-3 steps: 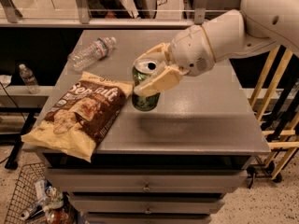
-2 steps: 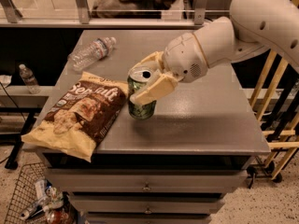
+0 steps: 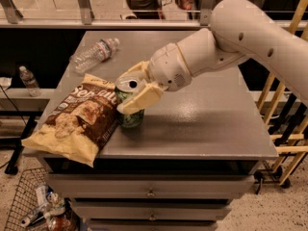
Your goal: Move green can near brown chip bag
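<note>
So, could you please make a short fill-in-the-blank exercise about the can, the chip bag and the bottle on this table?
1. The gripper is shut on the green can, which is held ____ over the grey table.
2. In the picture, the can is directly to the ____ of the brown chip bag.
3. The clear water bottle lies on its ____, farther back on the table.

Missing words: upright; right; side.

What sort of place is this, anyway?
Likely a robot testing lab rather than a home: a grey drawer cabinet serves as the table, a wire basket sits on the floor, and the gripper clasps a green can beside a chip bag.
</note>
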Tool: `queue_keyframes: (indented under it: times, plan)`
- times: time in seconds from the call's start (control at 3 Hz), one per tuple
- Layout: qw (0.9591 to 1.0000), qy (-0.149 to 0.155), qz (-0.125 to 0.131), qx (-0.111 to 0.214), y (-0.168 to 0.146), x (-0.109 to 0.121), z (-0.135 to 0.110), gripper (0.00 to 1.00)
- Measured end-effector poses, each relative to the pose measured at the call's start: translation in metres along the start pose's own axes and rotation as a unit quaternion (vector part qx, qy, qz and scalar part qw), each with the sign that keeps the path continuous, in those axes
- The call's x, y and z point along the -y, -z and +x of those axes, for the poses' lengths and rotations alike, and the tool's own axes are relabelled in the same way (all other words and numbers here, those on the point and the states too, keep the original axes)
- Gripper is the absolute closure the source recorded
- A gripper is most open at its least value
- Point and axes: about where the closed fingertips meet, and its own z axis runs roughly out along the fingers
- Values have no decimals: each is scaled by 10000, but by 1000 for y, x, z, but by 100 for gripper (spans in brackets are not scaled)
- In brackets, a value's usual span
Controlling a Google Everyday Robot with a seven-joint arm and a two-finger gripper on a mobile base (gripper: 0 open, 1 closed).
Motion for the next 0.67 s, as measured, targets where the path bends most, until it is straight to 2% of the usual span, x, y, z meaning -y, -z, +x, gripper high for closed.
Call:
queue_keyframes:
  times: [0.33,0.67]
  plan:
    - [9997,179,112,-97,-16,13,-11,100]
    - [9996,219,106,-107,-32,22,-14,100]
